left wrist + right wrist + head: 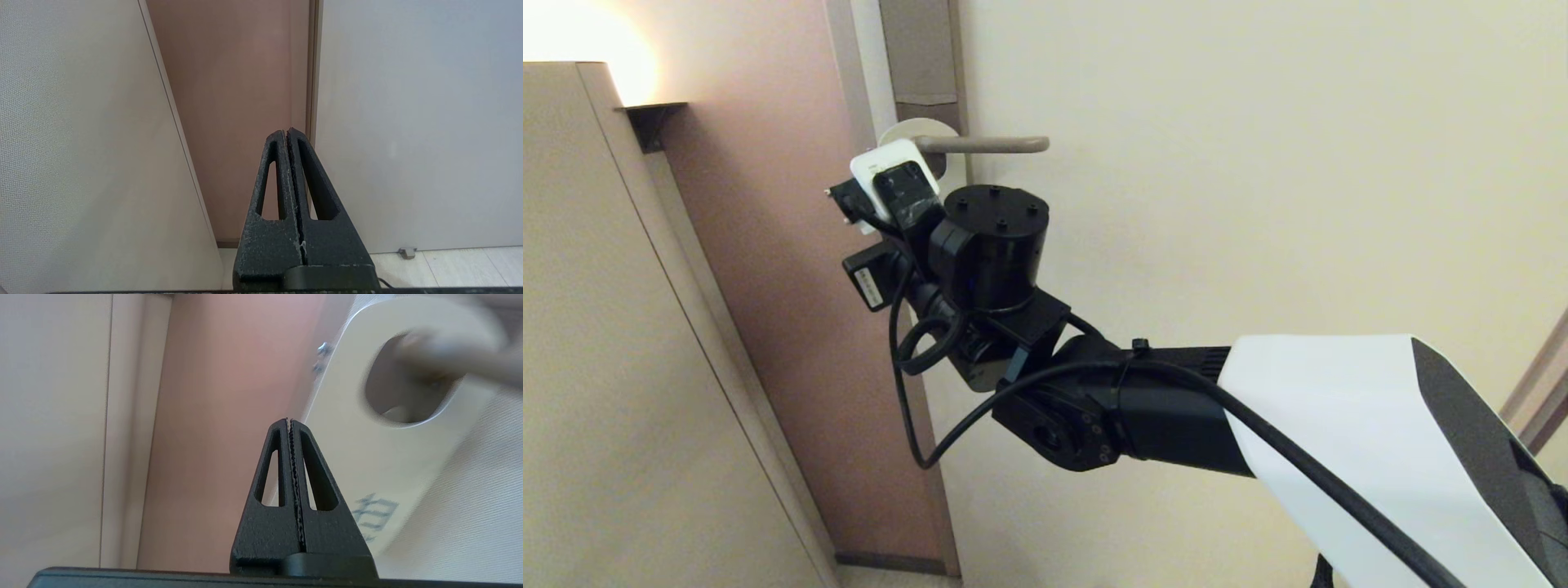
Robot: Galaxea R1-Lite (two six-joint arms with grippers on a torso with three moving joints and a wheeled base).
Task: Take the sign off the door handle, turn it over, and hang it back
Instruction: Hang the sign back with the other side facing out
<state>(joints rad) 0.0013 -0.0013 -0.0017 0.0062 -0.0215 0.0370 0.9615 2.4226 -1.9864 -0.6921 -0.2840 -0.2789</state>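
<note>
Hanging white-side-out on the door handle (992, 144), the sign (380, 457) slants diagonally.

A pale cream door panel (1258, 163) is seen filling most of the head view. To its left, a reddish-brown wall (768, 204) is set back in a narrow recess, bounded by a grey-brown door frame (845, 65). A tall beige cabinet side (605, 327) is placed at the far left, and a warm lamp glow (580, 41) is cast above it. In the left wrist view, light floor tiles (449, 265) and 1 small door stop (407, 252) are shown.
</note>
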